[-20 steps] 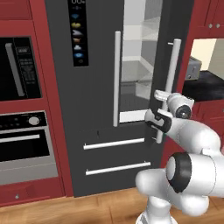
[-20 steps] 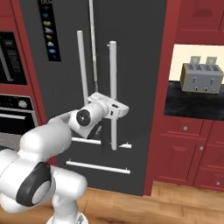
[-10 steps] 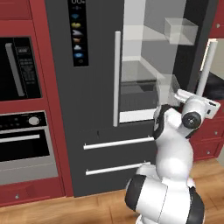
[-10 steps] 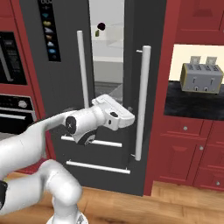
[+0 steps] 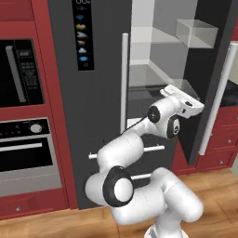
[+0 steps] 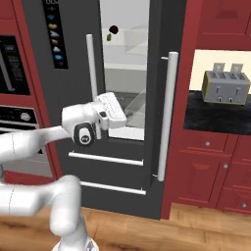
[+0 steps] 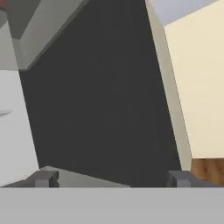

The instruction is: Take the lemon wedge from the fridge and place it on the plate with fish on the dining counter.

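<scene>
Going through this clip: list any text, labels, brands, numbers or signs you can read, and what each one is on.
No text here reads clearly.
Fridge icon panel: pale digits at the top, too blurred to read; below them a column of small coloured pictograms, no words.
Built-in oven control strip: tiny marks, unreadable.
Toaster: no label visible.

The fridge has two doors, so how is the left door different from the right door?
The left door is shut flat, while the right door is swung wide open and shows the white inside. The left door carries a strip of little icons; the right door's inner face carries a clear bin. Both are dark grey, with a long pale bar handle.
</scene>
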Available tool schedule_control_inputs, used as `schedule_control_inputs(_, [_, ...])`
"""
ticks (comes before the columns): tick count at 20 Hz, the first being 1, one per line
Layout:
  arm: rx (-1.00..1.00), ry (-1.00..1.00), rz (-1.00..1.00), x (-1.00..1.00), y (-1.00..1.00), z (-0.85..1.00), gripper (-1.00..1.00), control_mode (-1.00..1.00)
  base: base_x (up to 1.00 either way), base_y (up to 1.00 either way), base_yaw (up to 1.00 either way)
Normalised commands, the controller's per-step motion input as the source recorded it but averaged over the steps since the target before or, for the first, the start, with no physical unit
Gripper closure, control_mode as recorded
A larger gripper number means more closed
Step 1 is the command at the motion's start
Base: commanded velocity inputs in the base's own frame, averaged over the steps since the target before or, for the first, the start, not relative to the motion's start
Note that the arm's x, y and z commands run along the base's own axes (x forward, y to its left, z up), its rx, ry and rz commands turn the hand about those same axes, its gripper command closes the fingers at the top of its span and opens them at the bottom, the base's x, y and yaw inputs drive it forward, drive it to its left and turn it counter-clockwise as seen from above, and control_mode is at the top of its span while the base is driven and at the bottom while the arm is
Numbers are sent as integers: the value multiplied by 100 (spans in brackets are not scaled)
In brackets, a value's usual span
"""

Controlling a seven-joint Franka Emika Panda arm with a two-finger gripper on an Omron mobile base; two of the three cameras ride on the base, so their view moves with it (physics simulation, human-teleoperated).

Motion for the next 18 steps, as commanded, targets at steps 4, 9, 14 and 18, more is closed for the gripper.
schedule_control_inputs(4, [12, 22, 0, 100, -59, 0, -100, -100, 0, 0, 0])
schedule_control_inputs(9, [17, 25, 2, 81, -98, 0, -100, -100, 0, 0, 0])
schedule_control_inputs(14, [27, 22, 0, -4, -100, 0, -100, -100, 0, 0, 0])
schedule_control_inputs(18, [18, 8, 9, -33, -56, 0, -100, -100, 0, 0, 0])
